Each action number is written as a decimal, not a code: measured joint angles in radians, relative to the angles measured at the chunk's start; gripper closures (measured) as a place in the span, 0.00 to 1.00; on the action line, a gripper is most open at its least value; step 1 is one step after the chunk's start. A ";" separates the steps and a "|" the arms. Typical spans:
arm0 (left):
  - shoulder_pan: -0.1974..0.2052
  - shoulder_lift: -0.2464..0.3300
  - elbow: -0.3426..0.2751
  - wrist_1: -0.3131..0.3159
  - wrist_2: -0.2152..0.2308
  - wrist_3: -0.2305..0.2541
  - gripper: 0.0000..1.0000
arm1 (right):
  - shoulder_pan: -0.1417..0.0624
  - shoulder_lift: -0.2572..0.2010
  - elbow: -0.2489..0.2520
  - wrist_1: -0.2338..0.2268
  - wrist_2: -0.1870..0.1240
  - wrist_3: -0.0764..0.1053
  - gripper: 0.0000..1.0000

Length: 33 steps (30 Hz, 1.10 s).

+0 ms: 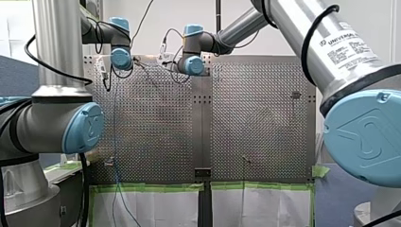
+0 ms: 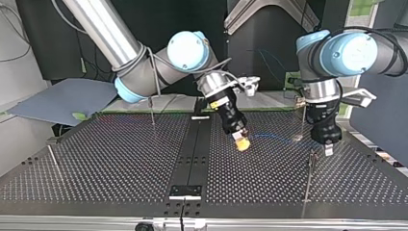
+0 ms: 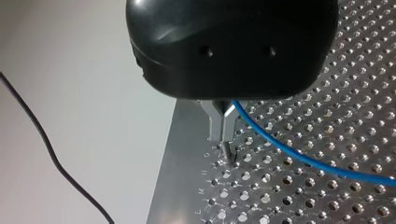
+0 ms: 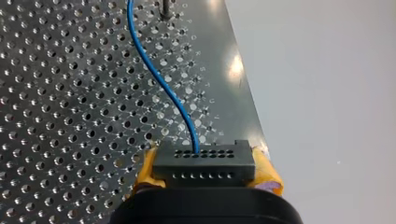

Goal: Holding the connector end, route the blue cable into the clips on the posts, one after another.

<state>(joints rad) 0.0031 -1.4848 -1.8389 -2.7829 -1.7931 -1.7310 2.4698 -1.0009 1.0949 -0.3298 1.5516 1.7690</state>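
Right gripper [image 4: 205,169]: yellow pads clamped on the connector [image 4: 204,161]. Blue cable [image 4: 161,79] leaves it toward 12 o'clock. Left gripper [image 3: 223,137]: metal fingers together, seemingly nipping the cable. Judged step: first clip. Next: lower the cable onto the post [image 2: 309,178] at the left gripper's 7 o'clock, top view.

Silver arms [image 2: 103,29] carry pale-blue joint caps [image 2: 188,49] and black cables [image 1: 317,33]; left end effector [image 2: 329,150] black, right end effector [image 2: 241,143] yellow-padded.
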 joint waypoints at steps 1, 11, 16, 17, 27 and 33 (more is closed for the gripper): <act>0.001 -0.001 0.000 0.003 0.003 -0.002 1.00 | 0.000 0.002 -0.003 0.001 0.000 0.000 1.00; 0.006 -0.023 0.034 0.015 0.028 -0.025 1.00 | 0.000 0.016 -0.019 0.002 -0.001 0.001 1.00; 0.009 -0.039 0.041 0.015 0.031 -0.026 1.00 | -0.008 0.017 -0.024 0.003 -0.001 0.001 1.00; 0.009 -0.045 0.042 0.018 0.032 -0.026 1.00 | -0.011 0.018 -0.025 0.003 -0.001 0.001 1.00; 0.019 -0.061 0.047 0.058 0.059 -0.040 1.00 | -0.029 0.018 -0.027 0.002 -0.001 0.002 1.00; 0.034 -0.068 0.055 0.082 0.066 -0.061 1.00 | -0.037 0.019 -0.026 0.001 -0.005 0.002 1.00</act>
<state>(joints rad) 0.0368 -1.5531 -1.7838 -2.7007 -1.7266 -1.7924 2.4331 -0.9815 1.0684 -0.3285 1.5467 1.7705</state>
